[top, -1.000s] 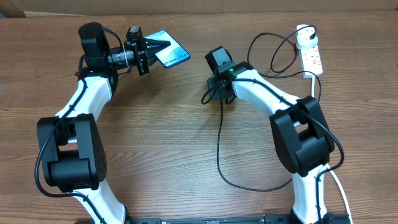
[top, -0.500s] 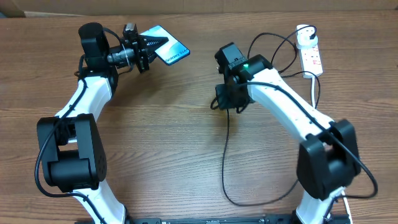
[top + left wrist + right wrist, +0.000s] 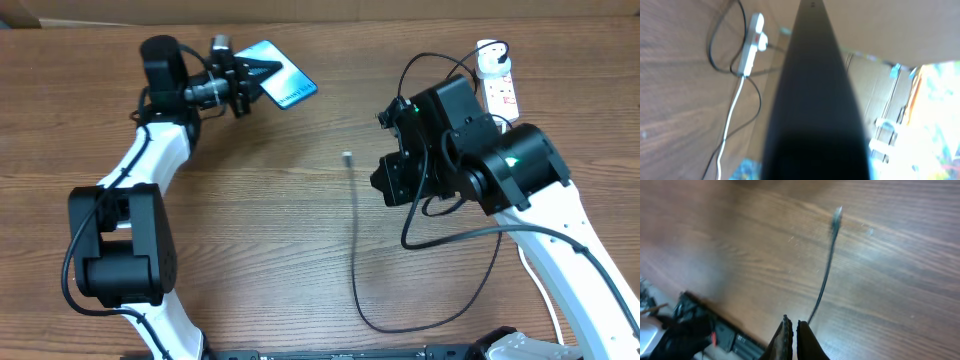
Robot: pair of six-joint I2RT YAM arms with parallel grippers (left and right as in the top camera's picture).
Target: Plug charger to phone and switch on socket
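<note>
The left claw (image 3: 252, 78) was clamped shut on one end of the slim blue-screened smartphone (image 3: 288, 87). It held the smartphone tilted off the brown wooden bench (image 3: 250, 220) near the far edge, probably to present its charging end. The right claw (image 3: 792, 325) was fully closed above the bench's middle. The long thin black charger cable (image 3: 353, 230) lay loose on the bench below its fingertips, and it was not pinched. The cable's small connector tip (image 3: 347, 156) lay on bare wood between the arms, well apart from the smartphone. The white elongated power strip (image 3: 503, 92) sat at the far right corner, and open bench stretched toward the near edge.
</note>
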